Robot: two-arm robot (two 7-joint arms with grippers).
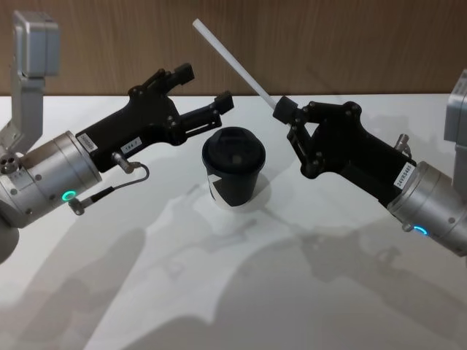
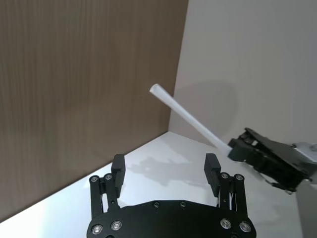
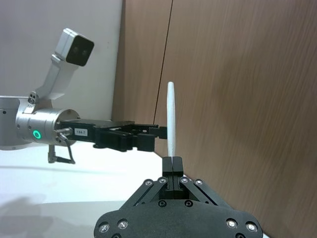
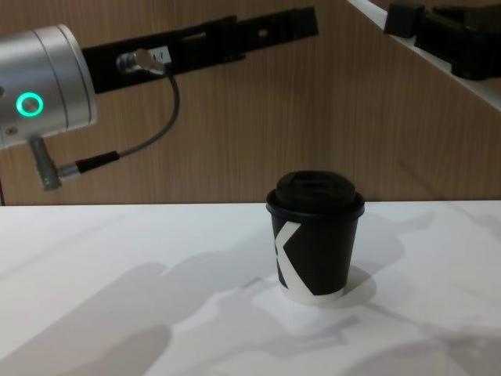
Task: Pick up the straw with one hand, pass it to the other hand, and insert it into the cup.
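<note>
The white straw (image 1: 235,64) is held in the air, slanting up and away to the left, with its lower end pinched in my right gripper (image 1: 281,111). This gripper is shut on the straw (image 3: 170,119), which stands straight out from the right gripper (image 3: 172,163). My left gripper (image 1: 206,85) hovers open just left of the straw, above and behind the cup (image 1: 233,175). In the left wrist view the left gripper (image 2: 165,168) has nothing between its fingers and the straw (image 2: 190,119) crosses beyond it. The black lidded cup (image 4: 315,243) stands upright on the table.
The white table (image 1: 219,306) stretches wide around the cup. A wooden wall panel (image 1: 328,44) runs along the table's far edge, close behind both grippers. A grey cable (image 1: 109,191) loops under the left wrist.
</note>
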